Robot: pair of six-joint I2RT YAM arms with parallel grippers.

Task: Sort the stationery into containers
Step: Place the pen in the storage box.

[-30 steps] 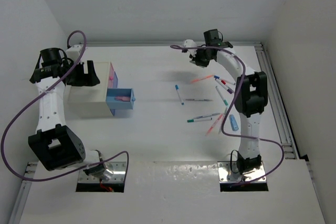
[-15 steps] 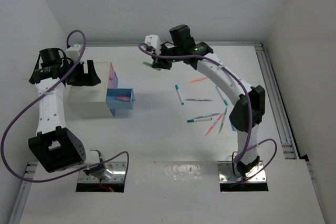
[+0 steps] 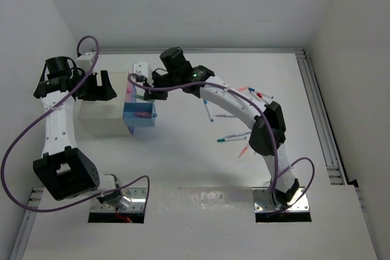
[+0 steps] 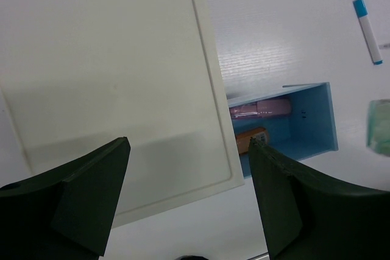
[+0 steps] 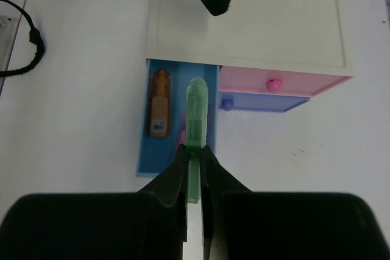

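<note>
The drawer (image 4: pixel 311 120) juts from the cabinet's (image 4: pixel 109 77) right side with two pieces (image 4: pixel 259 109) in it (side by side). A marker (image 5: pixel 195 105) hangs above it. Pens (image 3: pixel 231 139) lie scattered well right.

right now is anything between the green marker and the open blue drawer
Nothing visible. The green marker, held in the right fingers, hangs over the open blue drawer; the orange piece inside lies to one side of it.

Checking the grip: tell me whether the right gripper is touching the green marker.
Touching. The right wrist view shows the right gripper clamped on the green marker from both sides.
</note>
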